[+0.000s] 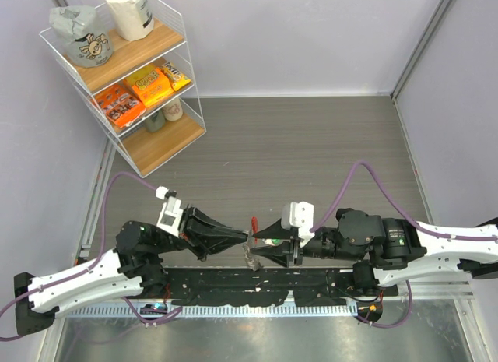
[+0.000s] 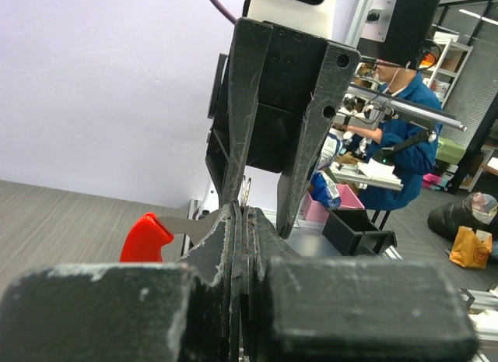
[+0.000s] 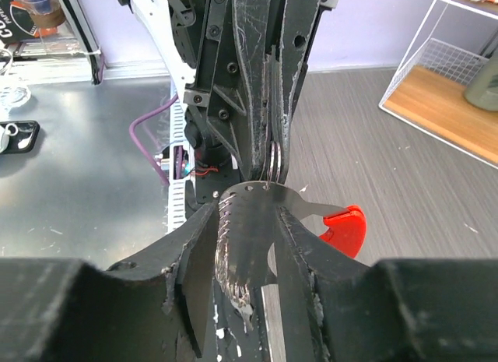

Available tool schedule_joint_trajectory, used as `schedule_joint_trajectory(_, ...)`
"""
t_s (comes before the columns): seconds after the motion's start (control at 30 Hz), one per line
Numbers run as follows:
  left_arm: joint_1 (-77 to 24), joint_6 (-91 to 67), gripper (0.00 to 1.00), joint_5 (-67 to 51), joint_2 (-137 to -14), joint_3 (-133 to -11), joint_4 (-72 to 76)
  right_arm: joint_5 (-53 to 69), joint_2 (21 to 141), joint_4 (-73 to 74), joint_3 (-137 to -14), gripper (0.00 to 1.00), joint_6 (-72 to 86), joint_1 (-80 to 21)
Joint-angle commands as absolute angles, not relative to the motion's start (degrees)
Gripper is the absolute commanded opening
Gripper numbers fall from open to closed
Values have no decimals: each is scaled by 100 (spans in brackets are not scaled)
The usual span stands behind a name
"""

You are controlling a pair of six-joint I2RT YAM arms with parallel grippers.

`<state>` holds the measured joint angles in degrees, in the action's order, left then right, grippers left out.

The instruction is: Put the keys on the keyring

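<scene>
Two robot arms meet tip to tip high above the near edge of a grey table (image 1: 311, 144), working on a small keyring. From above, we see both arms stretched inward from the left and right sides, their pointed fingers almost touching at the centre. The left gripper (image 1: 244, 240) is pinched fully closed on the thin silvery edge of the keyring (image 3: 253, 197), holding it in the air between the two grippers. The keyring's red arc (image 3: 346, 226) sticks out to one side, clear of both sets of fingers. A silvery chain-like length (image 3: 229, 265) runs down between the right gripper's fingers. The right gripper (image 3: 245, 230) faces the left one with its jaws partway apart, one finger on each side of the ring. We cannot tell whether they press on it or only stand around it. We see a small green key head between the right gripper's fingers in the view from above. We judge the threading to be at best under way, since we cannot confirm any key on the ring.
</scene>
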<state>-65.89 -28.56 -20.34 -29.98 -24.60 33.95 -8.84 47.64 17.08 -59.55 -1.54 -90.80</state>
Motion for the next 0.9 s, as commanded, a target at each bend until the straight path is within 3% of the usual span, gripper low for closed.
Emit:
schedule_joint_trajectory(0.0,-6609,-2997,0,-1951,-2971,-2435,4122,-923,4816,1178,-6020,39,-536,-9132)
schedule_joint_trajectory(0.23,-6601,-3076,0,-2048,-2979,-2399,4307,-1011,4799,1055,-6064,34,-677,-9149)
schedule_joint_trajectory(0.87,-6609,-3111,0,-2083,-2900,-2320,4377,-1134,4913,879,-6258,31,-958,-9211)
